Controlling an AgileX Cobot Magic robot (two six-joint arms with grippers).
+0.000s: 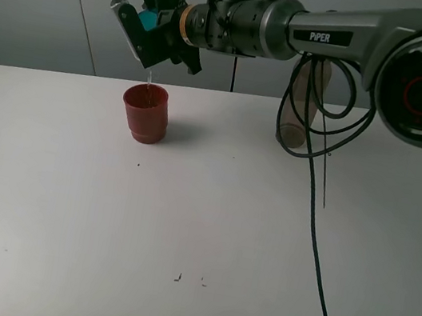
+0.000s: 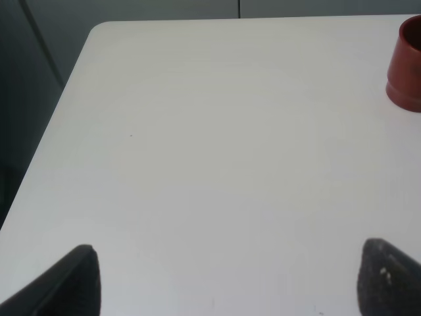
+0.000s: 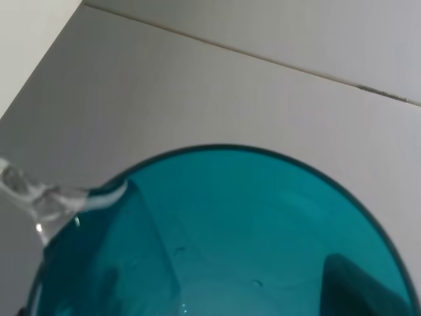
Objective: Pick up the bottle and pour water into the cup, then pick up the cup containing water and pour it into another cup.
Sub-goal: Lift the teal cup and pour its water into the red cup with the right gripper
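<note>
Clamped in my right claw, teal cup tips sideways, mouth over red cup on white table; left claw apart.

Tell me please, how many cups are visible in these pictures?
2. The red-brown cup stands upright on the white table, left of the middle. The teal cup is tilted above it in the right gripper, pouring. Nothing suggests hidden ones.

1. white table: its front and left are bare apart from small dark specks, so passage there is open.
2. red-brown cup stands far back, left of centre.
3. right arm spans above the back edge; its black cable trails down across the table's right side.
4. bottle stands behind the cable loops.
</note>
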